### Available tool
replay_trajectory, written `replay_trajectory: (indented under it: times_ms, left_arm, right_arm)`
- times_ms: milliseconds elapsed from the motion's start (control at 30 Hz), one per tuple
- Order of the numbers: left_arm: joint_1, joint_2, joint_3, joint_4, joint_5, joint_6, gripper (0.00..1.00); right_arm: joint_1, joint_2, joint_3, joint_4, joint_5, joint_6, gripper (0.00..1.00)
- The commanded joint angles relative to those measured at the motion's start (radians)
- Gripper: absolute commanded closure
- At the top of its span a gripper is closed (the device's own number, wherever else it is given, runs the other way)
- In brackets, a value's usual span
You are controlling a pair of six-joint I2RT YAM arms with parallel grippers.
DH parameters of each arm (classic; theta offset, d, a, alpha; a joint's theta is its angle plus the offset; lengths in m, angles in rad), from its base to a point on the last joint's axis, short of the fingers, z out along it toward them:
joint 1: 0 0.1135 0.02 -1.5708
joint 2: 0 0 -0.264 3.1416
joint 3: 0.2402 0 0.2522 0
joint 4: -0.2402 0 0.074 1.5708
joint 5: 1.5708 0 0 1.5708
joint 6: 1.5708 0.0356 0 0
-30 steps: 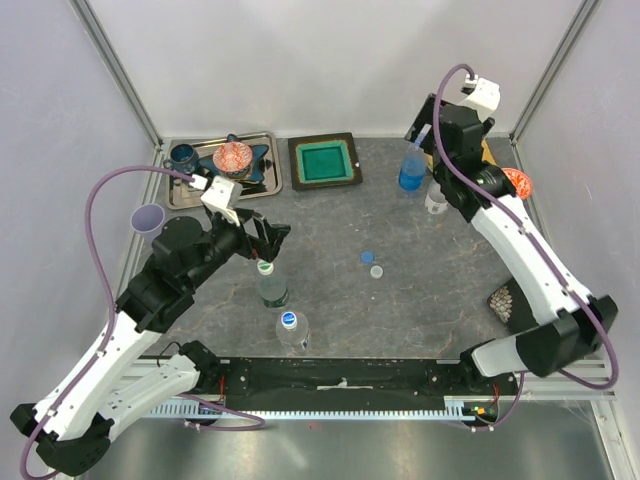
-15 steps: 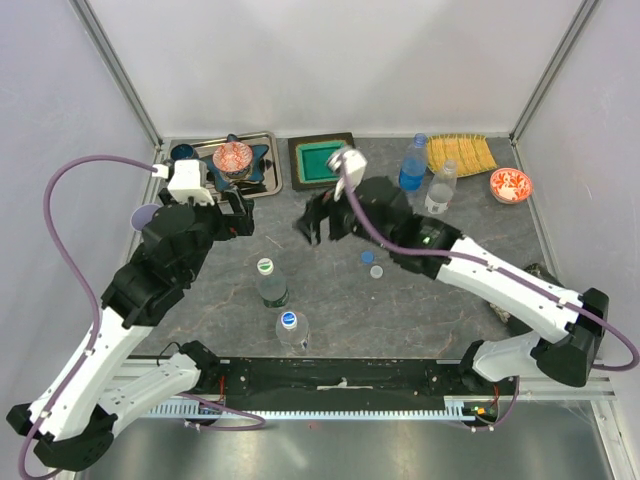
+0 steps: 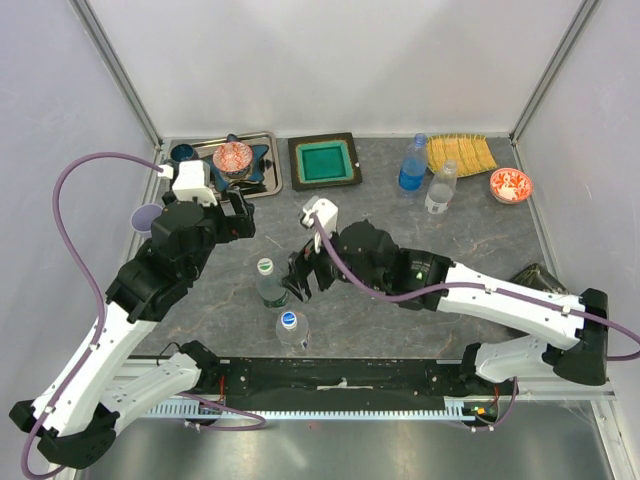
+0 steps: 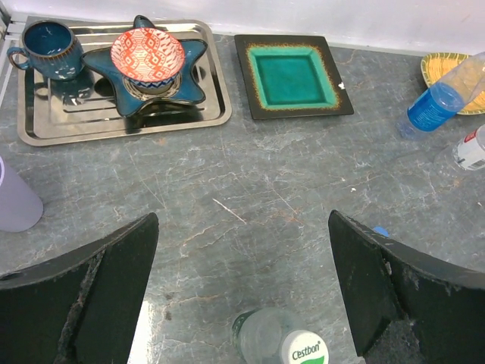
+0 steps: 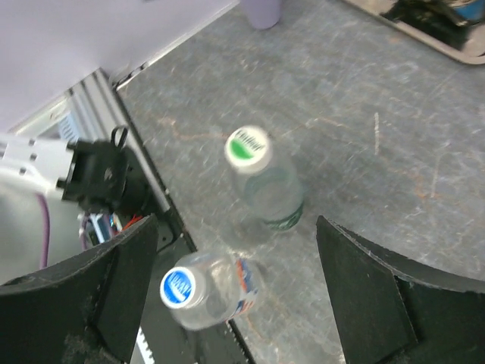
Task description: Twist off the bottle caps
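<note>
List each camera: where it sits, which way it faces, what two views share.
Top external: above, behind the bases, looking down; both arms show.
Left wrist: faces the far tray; open left gripper frames it.
Right wrist: looks down and leftward; open right gripper frames it.
Both wrist views share the green-capped bottle.

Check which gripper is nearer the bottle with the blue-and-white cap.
Right. The right gripper hovers open just beyond the blue-and-white-capped bottle, farther into the table. The left gripper is farther back and left, past the green-capped bottle.
</note>
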Motion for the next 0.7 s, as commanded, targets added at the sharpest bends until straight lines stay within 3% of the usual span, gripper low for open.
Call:
replay_trajectory:
  times_ms: [0, 267, 667]
  left_arm:
    - [0.005, -0.008, 0.007, 0.014, 0.024, -0.034, 0.00]
    - [0.004, -0.017, -0.035, 0.025, 0.036, -0.033, 0.01]
    - [0.005, -0.041, -0.077, 0.036, 0.070, -0.048, 0.00]
  right_arm:
    - [0.100, -0.071, -0.056, -0.031, 0.046, -0.063, 0.09]
    - [0.281, -0.062, -0.113, -0.085, 0.168, -0.062, 0.08]
    - [0.320, 0.036, -0.158, 0.047, 0.293, -0.020, 0.11]
